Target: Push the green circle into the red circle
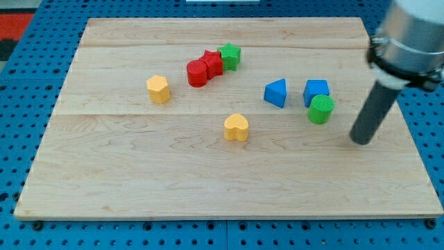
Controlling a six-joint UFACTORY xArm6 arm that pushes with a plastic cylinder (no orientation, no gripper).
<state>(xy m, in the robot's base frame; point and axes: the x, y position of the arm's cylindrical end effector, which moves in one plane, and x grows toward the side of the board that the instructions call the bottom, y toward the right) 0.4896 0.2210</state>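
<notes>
Camera view: my tip (361,139) is a bare rod, no jaws, touching no block. Green circle (320,109) sits at its 10 o'clock, near but apart, touching the blue cube (316,90) at the circle's 12. Red circle (198,73) is well off at the green circle's 9–10 o'clock, touching a red star (212,63); blue triangle (276,93) lies between.

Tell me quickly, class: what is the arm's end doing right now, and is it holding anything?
My tip: a bare rod end, holding nothing, moving low over the wooden board to the view's right of the green circle block, apart from it.
</notes>
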